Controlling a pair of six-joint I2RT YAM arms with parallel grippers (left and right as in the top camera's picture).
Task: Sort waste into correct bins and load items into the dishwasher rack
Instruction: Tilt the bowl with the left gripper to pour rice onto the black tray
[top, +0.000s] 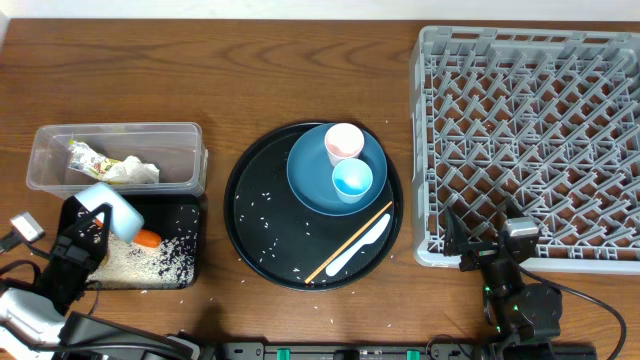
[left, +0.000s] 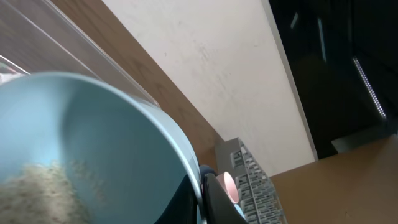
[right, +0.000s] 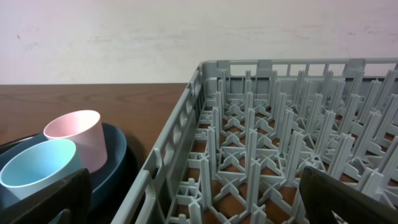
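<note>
We see the left end effector (top: 93, 225) pinching the rim of the white and light-blue bowl (top: 108, 207), held tilted over the flat black rectangular tray (top: 190, 215). The left arm hides the tray's near left corner. In the left wrist view the bowl fills the lower left of the frame, both dark fingertips show, and a blurred patch of pale grains clings inside the bowl. An orange carrot (top: 147, 238) lies on the tray, partly under the bowl's edge, among white rice-like grains (top: 160, 258). Behind the tray, the clear plastic rectangular tub (top: 115, 128) holds a green-yellow snack wrapper (top: 88, 158) and crumpled white paper (top: 138, 171); the wrapper's print is too small for us to read. The right end effector (top: 487, 240) is spread wide and holds nothing, at the near left corner of the large grey lattice dishwasher rack (top: 530, 120), whose right side is cut off. Between the arms, a big round black tray (top: 232, 200) carries a large dark-blue plate (top: 305, 170) with a pale pink cup (top: 344, 143) and a light blue cup (top: 352, 180) upright on it. A white spoon (top: 362, 243) and a thin wooden chopstick (top: 345, 245) lie side by side in front of the plate. All of this sits on a dark brown wooden desk (top: 250, 80), with a pale wall (right: 186, 37) behind.
</note>
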